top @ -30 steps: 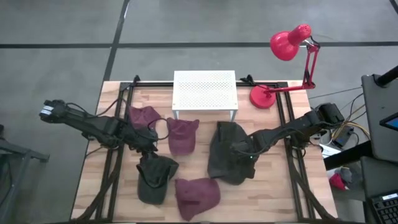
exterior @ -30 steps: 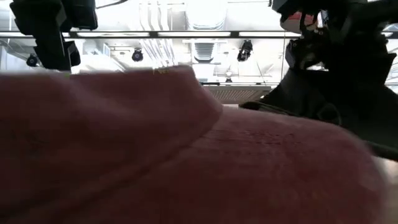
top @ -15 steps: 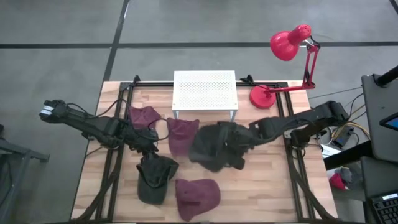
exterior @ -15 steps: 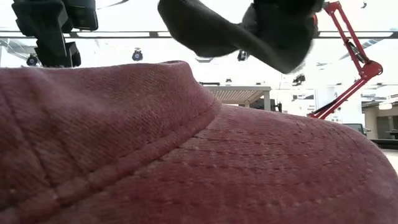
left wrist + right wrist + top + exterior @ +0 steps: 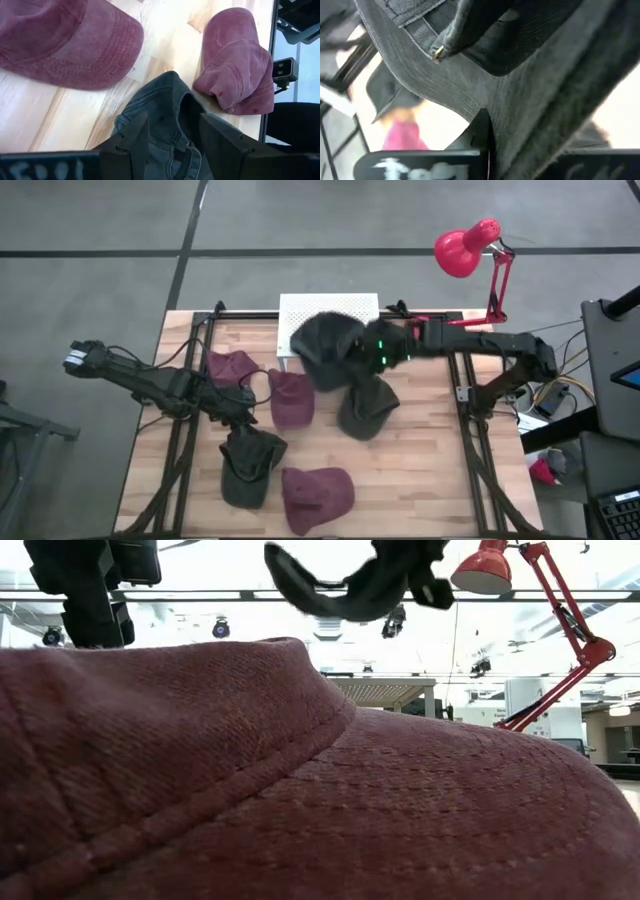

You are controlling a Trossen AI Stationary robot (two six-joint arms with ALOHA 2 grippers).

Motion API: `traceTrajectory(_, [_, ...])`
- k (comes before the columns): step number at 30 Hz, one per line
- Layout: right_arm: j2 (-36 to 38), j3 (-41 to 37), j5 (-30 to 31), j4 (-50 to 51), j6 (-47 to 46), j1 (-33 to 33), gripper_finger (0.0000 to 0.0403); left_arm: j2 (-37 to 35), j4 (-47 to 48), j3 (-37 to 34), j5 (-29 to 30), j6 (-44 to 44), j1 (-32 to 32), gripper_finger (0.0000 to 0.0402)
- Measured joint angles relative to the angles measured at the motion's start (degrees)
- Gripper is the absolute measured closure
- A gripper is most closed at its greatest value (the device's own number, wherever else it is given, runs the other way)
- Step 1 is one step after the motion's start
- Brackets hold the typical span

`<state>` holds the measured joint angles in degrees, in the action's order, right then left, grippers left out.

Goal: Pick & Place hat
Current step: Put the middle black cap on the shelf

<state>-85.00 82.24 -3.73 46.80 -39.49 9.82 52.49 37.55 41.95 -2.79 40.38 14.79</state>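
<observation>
From above, the right gripper (image 5: pixel 372 352) holds a dark hat (image 5: pixel 325 350) clear of the table, over the front edge of the white perforated stand (image 5: pixel 330 310); the carry step seems under way, and the next move probably calls for lowering the hat squarely onto the stand before letting go. Its long axis runs roughly front to back, the brim pointing toward the front of the table. Another dark hat (image 5: pixel 368 408) lies just below it, with maroon caps nearby. In the low view the carried hat (image 5: pixel 345 585) hangs high, behind a maroon cap (image 5: pixel 300 790) filling the foreground. The left wrist view shows the left gripper (image 5: pixel 172 137), fingers apart, poised over a dark cap (image 5: pixel 165 107). The right wrist view shows fabric (image 5: pixel 520 100) pinched between closed fingers.
</observation>
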Motion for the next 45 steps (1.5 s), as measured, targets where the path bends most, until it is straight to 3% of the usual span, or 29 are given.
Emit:
traceTrajectory(11, [-0.15,-1.42,-11.67,-0.08,2.55,19.82,0.0392,0.00,-0.79,-0.45,1.14,-1.14,0.07,0.0234])
traceTrajectory(17, [-0.23,-3.61,-11.85,-0.16,2.24,25.06,0.0392,0.13,-1.57,-1.19,1.34,-1.15,0.09,0.0234])
traceTrajectory(33, [-2.40,-6.90,-15.25,-3.14,8.47,27.02,0.0384,0.15,-3.29,-1.20,1.88,-1.97,0.09,0.0234])
traceTrajectory(45, [-2.60,-6.58,-14.40,-3.08,9.05,26.93,0.0299,0.15,-3.38,-1.27,2.01,-1.66,0.09,0.0234])
